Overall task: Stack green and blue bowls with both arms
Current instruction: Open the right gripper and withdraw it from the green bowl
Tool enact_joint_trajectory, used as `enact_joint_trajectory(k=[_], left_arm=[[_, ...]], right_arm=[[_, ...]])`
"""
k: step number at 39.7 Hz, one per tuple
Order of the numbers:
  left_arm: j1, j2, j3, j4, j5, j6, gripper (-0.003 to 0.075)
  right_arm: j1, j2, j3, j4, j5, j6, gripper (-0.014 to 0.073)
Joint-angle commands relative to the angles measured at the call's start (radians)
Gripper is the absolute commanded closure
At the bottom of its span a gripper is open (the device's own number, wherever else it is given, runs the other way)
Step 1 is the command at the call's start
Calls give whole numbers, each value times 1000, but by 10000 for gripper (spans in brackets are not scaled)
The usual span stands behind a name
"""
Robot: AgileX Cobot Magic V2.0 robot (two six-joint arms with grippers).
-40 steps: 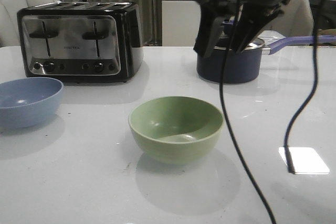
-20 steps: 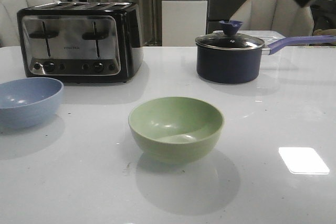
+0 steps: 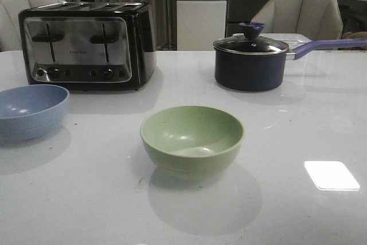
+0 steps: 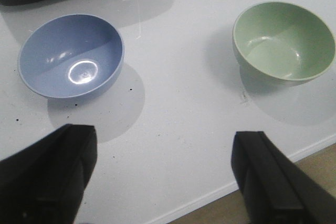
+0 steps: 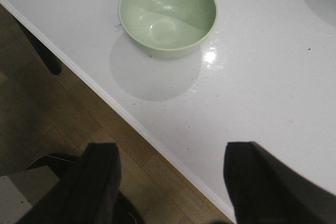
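Both bowls are sitting upright and apart, green [image 3: 192, 140] mid-table and blue [image 3: 30, 110] leftward, so the left gripper [image 4: 163, 177] and right gripper [image 5: 170, 182], jaws spread wide and empty, are hovering above, each free to take one.

toaster [image 3: 86, 44] label blurred, no legible txt

- A green bowl [image 3: 192, 140] sits upright near the middle of the white table [image 3: 298, 130], open side up.
- At its nine o'clock, well apart, a blue bowl [image 3: 30, 111] stands at the picture's edge.
- At eleven o'clock stands a black and chrome toaster [image 3: 87, 44].
- At one o'clock, a dark saucepan [image 3: 250, 65], glass lid on.
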Motion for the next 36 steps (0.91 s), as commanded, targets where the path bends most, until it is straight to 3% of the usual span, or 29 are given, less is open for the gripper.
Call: enact_joint_trajectory(k=[1,16,36], left_arm=[[-8,1,-32,-10,-58,0,139],[19,137,-187,25,135,-37,139],[356,576,-435,31,192,-37,139]], right_arm=[[-2,-2,-26,10,-67,-5,66],[-2,-2,-26,10,-63,-5,66],[-2,-2,-26,10,-63,-5,66]])
